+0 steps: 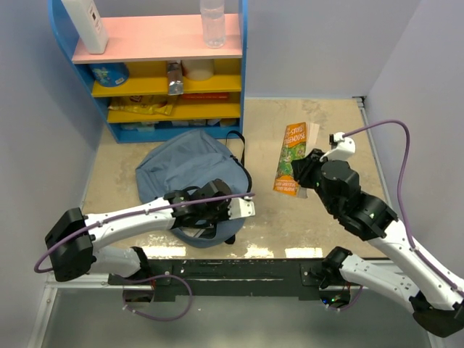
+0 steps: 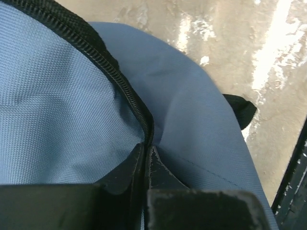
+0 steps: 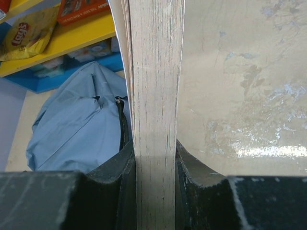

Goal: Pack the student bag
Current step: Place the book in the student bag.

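Observation:
The slate-blue student bag (image 1: 185, 167) lies left of centre on the table, its black zip (image 2: 122, 81) running along the right side. My left gripper (image 1: 205, 226) is down on the bag's near edge. In the left wrist view this gripper (image 2: 145, 148) is shut, with the zip line pinched between its fingertips. My right gripper (image 1: 303, 172) holds an orange-and-green book (image 1: 292, 156) above the table, to the right of the bag. In the right wrist view it (image 3: 154, 148) is shut on the book's page edge (image 3: 156, 86), with the bag (image 3: 76, 129) behind on the left.
A blue, yellow and pink shelf (image 1: 159, 80) stands at the back left with a clear bottle (image 1: 212, 22), a white container (image 1: 85, 25) and snack packs (image 1: 141, 107). Walls close in on both sides. A black rail (image 1: 239, 270) runs along the near edge.

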`<state>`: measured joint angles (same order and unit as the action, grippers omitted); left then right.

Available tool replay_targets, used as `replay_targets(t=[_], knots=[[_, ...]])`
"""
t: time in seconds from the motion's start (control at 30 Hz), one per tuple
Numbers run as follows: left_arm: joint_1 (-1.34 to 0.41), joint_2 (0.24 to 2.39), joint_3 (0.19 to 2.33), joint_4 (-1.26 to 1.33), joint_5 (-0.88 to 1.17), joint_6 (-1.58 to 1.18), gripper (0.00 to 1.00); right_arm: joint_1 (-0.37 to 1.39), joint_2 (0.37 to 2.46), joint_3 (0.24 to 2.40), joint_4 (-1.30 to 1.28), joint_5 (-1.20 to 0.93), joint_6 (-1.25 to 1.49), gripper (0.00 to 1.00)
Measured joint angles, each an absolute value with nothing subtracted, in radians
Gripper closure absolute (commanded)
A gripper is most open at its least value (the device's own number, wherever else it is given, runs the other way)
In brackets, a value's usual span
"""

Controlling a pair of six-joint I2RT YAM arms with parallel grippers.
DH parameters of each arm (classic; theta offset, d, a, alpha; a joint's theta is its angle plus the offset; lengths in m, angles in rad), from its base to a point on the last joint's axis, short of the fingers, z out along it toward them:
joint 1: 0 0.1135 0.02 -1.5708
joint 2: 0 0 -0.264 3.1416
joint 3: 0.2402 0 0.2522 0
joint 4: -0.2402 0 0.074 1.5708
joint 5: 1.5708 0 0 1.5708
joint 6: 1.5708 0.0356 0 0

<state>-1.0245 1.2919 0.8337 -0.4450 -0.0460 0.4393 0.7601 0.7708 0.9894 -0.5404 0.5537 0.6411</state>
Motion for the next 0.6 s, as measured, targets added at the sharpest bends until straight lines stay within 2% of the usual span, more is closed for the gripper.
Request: replay_targets(t=[0.2,0.33,0.6], knots=[[-1.021,1.291,0.915,-0.459,-0.127,0.475,1.00,0.760,0.770,0.963,-0.542,0.531,0.654,1.00],[-0.964,1.288,1.055,-0.506,-0.145,0.497,1.00,0.760,0.756,0.931,-0.546,0.505,0.678,1.00],[-0.838,1.231,1.290,-0.640,-0.120,0.528,1.00,0.759,0.762,0.757,-0.390,0.270,0.801,1.00]])
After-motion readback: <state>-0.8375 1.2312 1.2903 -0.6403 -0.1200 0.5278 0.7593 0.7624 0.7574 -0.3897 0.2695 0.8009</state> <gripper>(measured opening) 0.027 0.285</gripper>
